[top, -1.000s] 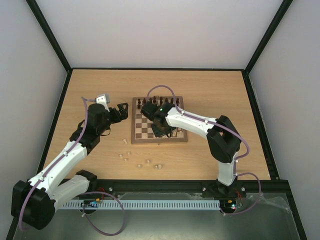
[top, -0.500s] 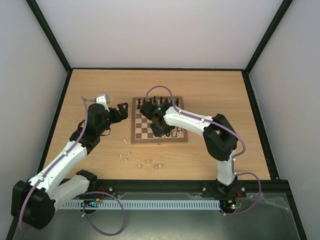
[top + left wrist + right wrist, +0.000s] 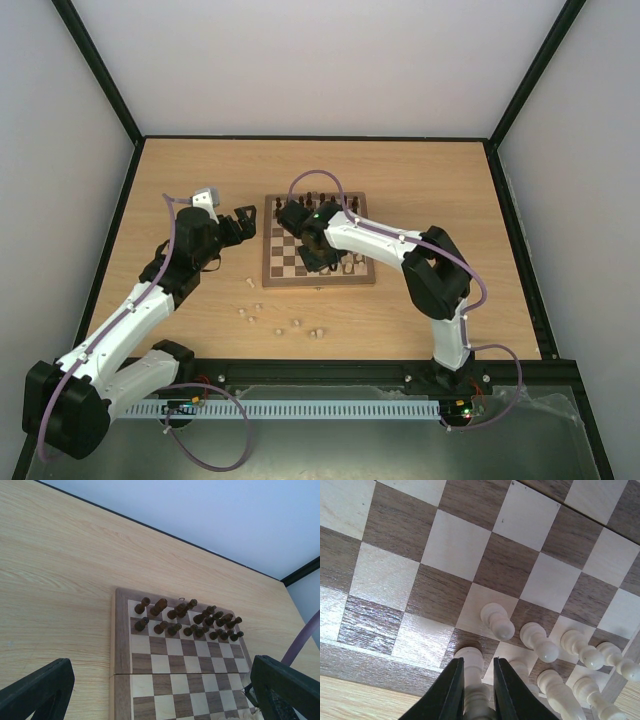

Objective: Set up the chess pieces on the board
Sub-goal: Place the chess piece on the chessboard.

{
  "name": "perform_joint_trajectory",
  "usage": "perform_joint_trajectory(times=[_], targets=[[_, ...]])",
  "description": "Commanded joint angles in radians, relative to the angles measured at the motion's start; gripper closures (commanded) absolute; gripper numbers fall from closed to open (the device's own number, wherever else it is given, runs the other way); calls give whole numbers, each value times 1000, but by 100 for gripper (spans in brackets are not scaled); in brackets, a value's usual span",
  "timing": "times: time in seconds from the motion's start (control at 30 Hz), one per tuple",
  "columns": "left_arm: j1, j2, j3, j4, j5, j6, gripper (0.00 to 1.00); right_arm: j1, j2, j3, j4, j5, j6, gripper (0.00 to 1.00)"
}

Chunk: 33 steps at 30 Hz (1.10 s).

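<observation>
My right gripper (image 3: 477, 662) is shut on a pale chess piece (image 3: 470, 657), held upright with its base low over a dark square in the edge row of the board (image 3: 370, 662). I cannot tell whether the base touches. Several pale chess pieces (image 3: 497, 622) stand in two rows just right of it. In the top view this gripper (image 3: 318, 262) is over the board's near side. Dark chess pieces (image 3: 190, 617) fill the two far rows of the board (image 3: 120, 630). My left gripper (image 3: 162, 700) is open and holds nothing, hovering off the board's left edge (image 3: 243, 222).
Several loose pale pieces (image 3: 295, 323) lie on the wooden table (image 3: 180, 180) in front of the board, between the two arms, one further left (image 3: 247, 283). A black frame (image 3: 310, 137) and white walls bound the table.
The right arm's elbow has swung a little left and its gripper has shifted slightly left over the board's near rows, still holding the pale piece. The left arm has not moved.
</observation>
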<state>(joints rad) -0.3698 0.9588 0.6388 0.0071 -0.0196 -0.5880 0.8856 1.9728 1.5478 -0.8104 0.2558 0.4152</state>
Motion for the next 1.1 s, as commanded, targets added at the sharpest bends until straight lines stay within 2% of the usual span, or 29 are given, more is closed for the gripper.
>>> perform_joint_trajectory(times=[0.0,0.47,0.83,0.9,0.97,1.07], targets=[[5,-7,9,-7,-8,2,0,-5,20,25,-59,1,-13,82],[5,-2,7,-5,-11,2,1,-6,-38,30,-63,-14,-4,69],[9,8,7,-1,-12,4,1,-5,-324,8,-68,-58,5,57],[9,12,6,-1,-14,4,0,-5,-402,-23,-47,-57,6,48],[9,15,6,0,-11,4,0,-4,-489,-73,-7,-63,5,35],[8,9,8,-1,-5,3,0,-5,-604,-160,54,-52,5,10]])
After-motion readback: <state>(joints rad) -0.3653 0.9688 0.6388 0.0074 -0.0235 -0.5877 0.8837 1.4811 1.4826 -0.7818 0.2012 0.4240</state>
